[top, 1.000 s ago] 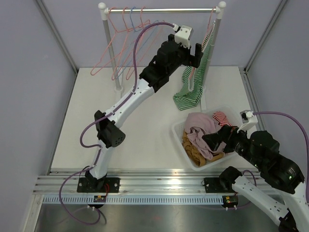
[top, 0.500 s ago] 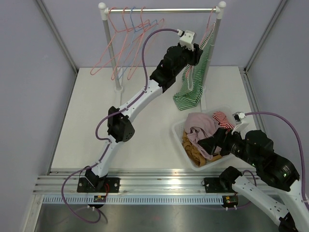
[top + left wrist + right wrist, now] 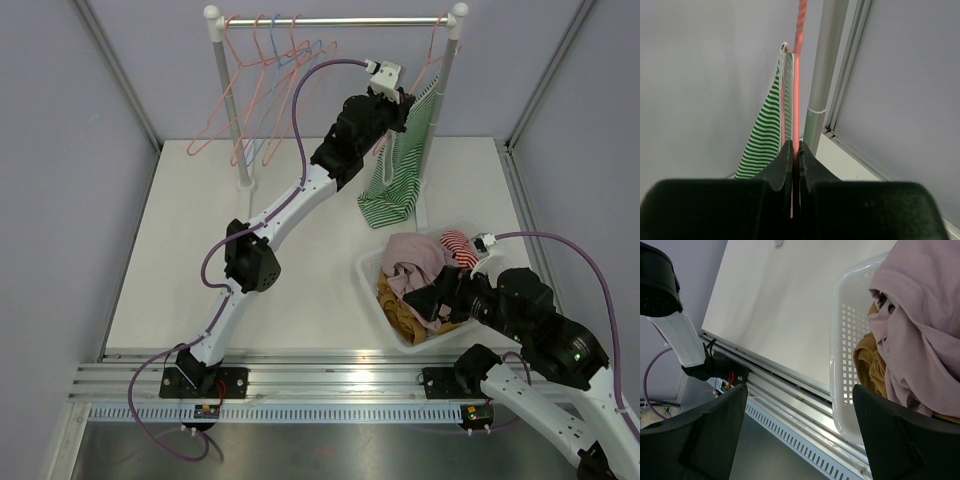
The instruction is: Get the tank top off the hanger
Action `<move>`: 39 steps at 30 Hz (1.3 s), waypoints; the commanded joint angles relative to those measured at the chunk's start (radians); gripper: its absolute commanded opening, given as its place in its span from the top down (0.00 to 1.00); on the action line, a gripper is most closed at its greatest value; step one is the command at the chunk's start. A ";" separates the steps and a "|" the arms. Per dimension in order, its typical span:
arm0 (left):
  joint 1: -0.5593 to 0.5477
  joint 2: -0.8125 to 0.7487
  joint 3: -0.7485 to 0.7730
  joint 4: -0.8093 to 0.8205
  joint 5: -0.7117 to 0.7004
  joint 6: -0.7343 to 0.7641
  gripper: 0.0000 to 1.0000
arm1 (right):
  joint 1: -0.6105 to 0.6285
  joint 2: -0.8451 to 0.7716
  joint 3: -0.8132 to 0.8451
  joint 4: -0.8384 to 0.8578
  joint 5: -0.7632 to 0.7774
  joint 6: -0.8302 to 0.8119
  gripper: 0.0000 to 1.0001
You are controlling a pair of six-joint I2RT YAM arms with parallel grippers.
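A green-and-white striped tank top (image 3: 393, 186) hangs from a pink hanger (image 3: 436, 47) at the right end of the rail. My left gripper (image 3: 402, 113) reaches up beside it. In the left wrist view the left gripper (image 3: 795, 151) is shut on the hanger's pink wire (image 3: 796, 90), with the striped tank top (image 3: 765, 134) draped just left of it. My right gripper (image 3: 441, 296) hovers low over the laundry basket's near side. Seen from the right wrist, the right gripper (image 3: 797, 407) stands open with nothing between its fingers.
The rack's right pole (image 3: 823, 75) stands right behind the held hanger. Several bare hangers (image 3: 262, 88) hang at the rail's left end. A white basket (image 3: 371, 276) holds pink (image 3: 416, 256) and mustard clothes. The metal base rail (image 3: 790, 390) lies below the right gripper.
My left gripper moved in toward the hanger and closed on its wire. The right arm shifted slightly left over the basket.
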 commanded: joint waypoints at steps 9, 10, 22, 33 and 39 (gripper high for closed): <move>-0.001 -0.157 -0.058 0.057 -0.218 0.039 1.00 | -0.004 -0.025 0.025 0.039 -0.017 -0.020 0.07; 0.001 -0.187 -0.073 0.053 -0.245 0.042 1.00 | -0.004 -0.025 0.025 0.039 -0.017 -0.021 0.07; 0.021 -0.445 -0.310 0.011 -0.257 0.036 1.00 | -0.004 -0.055 0.045 0.033 0.003 -0.039 0.06; 0.019 -0.785 -0.628 -0.162 -0.177 -0.017 1.00 | -0.004 -0.014 0.106 0.034 0.058 -0.104 0.01; 0.019 -0.907 -0.723 -0.303 -0.155 -0.020 1.00 | -0.002 0.030 0.142 0.054 0.048 -0.135 0.00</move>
